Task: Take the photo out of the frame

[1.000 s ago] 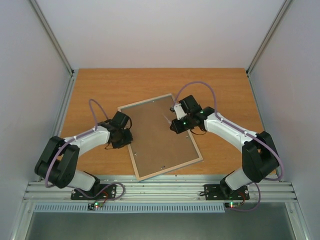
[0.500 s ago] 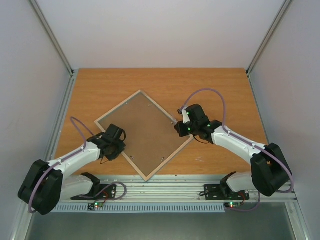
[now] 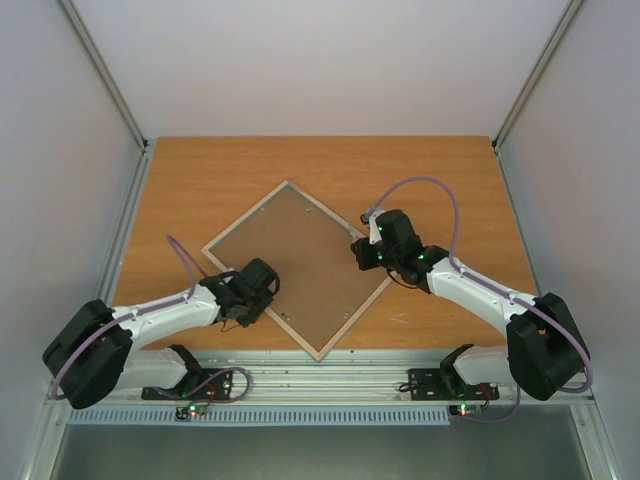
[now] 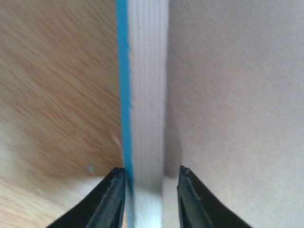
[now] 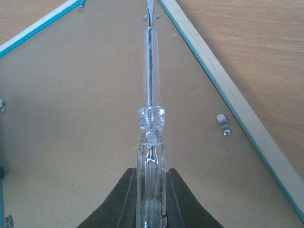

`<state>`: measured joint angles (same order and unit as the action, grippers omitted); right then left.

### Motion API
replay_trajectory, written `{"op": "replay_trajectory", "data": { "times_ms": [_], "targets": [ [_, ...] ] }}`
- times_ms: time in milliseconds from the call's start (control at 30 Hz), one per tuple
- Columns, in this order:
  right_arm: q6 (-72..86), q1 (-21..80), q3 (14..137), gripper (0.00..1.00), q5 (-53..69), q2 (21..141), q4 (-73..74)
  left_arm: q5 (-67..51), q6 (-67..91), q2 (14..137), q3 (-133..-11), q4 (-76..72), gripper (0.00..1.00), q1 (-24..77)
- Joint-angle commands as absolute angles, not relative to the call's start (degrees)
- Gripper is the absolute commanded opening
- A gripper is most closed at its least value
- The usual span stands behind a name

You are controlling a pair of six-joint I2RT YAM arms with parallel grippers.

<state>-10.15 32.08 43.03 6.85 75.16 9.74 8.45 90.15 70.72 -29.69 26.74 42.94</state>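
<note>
— From above we see the frame (image 3: pixel 246 216) lying back-up on the table (image 3: pixel 450 180), turned like a diamond. The brown board (image 3: pixel 300 262) fills it and hides the photo.
— Up close, our left gripper (image 4: pixel 151 176) straddles the pale rail. Our right gripper (image 5: pixel 151 176) clamps a clear screwdriver (image 5: pixel 149 95), its tip at a corner clip (image 5: pixel 151 16).

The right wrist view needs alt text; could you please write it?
The right gripper holds a clear-handled screwdriver, its tip at a metal clip near a corner of the frame. The frame lies back up on the table, backing board showing.
</note>
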Motion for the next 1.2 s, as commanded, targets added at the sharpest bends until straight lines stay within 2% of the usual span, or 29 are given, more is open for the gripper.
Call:
{"op": "replay_trajectory", "data": {
  "times_ms": [0,200,300,400,600,733,900,1167],
  "targets": [
    [-9.44,31.81,42.91,0.01,6.16,73.77,8.42,9.82,93.05,71.53,-34.31,26.60,0.36,44.75],
    [-9.67,31.82,42.83,0.01,5.79,72.32,9.12,17.46,87.40,68.25,-36.81,38.24,0.49,44.74],
    [-9.83,31.82,42.69,0.01,5.66,71.80,9.17,22.81,81.18,65.35,-38.32,42.02,0.62,43.76],
    [-9.78,31.81,42.72,0.01,5.87,72.03,9.09,25.31,69.73,63.60,-40.90,42.49,0.68,39.59],
    [-9.82,31.82,42.63,0.01,5.47,72.20,9.11,22.41,45.92,67.08,-48.68,38.87,0.79,28.15],
    [-10.15,31.81,42.75,0.01,4.92,71.98,9.49,21.13,32.32,75.39,-54.62,38.01,0.82,23.63],
    [-10.28,31.77,42.85,0.01,4.88,72.24,9.56,12.53,21.23,86.89,-58.79,31.64,0.85,17.60],
    [-10.30,31.82,43.01,0.01,4.83,72.81,9.58,4.16,16.97,100.39,-66.59,27.66,0.86,11.63]
  ]
}}
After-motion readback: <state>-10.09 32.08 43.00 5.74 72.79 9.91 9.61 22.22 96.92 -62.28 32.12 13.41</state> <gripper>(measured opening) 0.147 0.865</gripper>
